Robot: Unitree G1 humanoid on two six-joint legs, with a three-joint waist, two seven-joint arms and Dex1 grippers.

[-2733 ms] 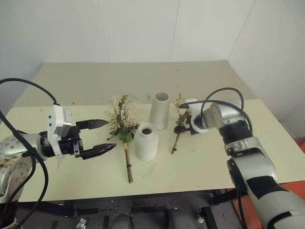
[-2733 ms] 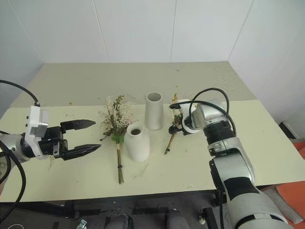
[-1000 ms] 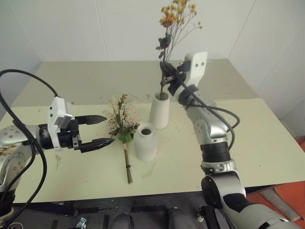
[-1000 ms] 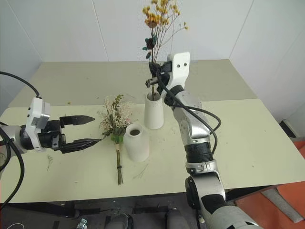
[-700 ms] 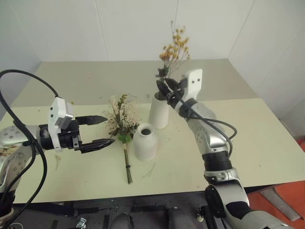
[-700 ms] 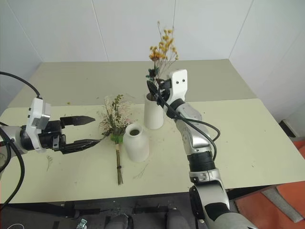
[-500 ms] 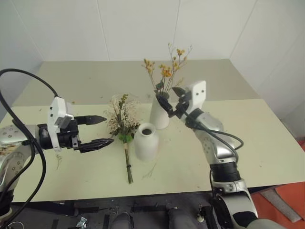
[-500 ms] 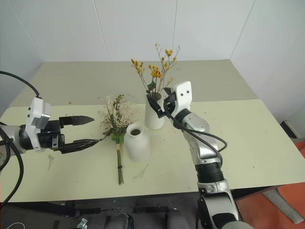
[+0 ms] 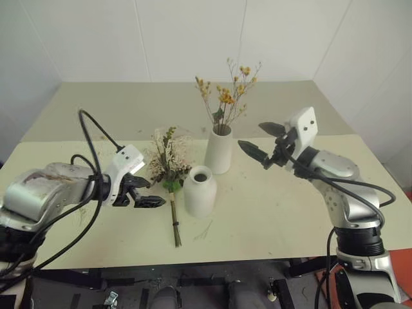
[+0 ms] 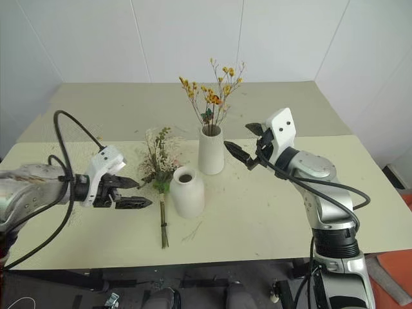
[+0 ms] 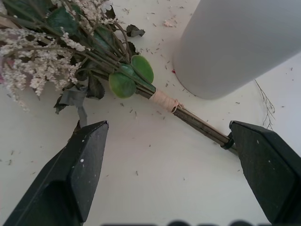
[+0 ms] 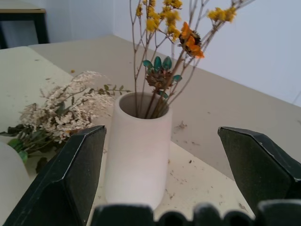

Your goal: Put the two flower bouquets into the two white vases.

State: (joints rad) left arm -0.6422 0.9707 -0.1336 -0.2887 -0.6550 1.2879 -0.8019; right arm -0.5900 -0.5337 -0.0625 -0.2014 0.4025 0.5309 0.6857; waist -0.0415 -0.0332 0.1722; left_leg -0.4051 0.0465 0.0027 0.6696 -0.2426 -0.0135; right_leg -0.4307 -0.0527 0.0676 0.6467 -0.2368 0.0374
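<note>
The work surface is a pale yellow-green table (image 9: 270, 212) with a matte top, littered with fine plant debris around the vases. A seam runs across it from side to side behind the vases, where a second table section of a grey-beige colour adjoins. The room behind consists of plain white wall panels with vertical joints. No brand, label or legible writing appears on any item.

The tall cylinder vase (image 9: 218, 149) stands upright near the table centre. The sparse yellow-orange bouquet (image 9: 227, 96) stands in it, stems down in the mouth and twigs fanning upward. The bottle-shaped vase (image 9: 200, 190) stands just in front of the cylinder and slightly to its left, empty, its dark mouth visible. The cream-white bouquet (image 9: 168, 158) lies flat on the table beside the bottle vase on its left, blooms toward the far side and bound stems toward the near edge.

The right gripper (image 9: 261, 141) is in the air to the right of the cylinder vase, fingers spread wide apart, holding nothing. The left gripper (image 9: 143, 193) is low over the table, pointing toward the cream-white bouquet's stems, fingers spread apart and straddling the stem region without contact.
</note>
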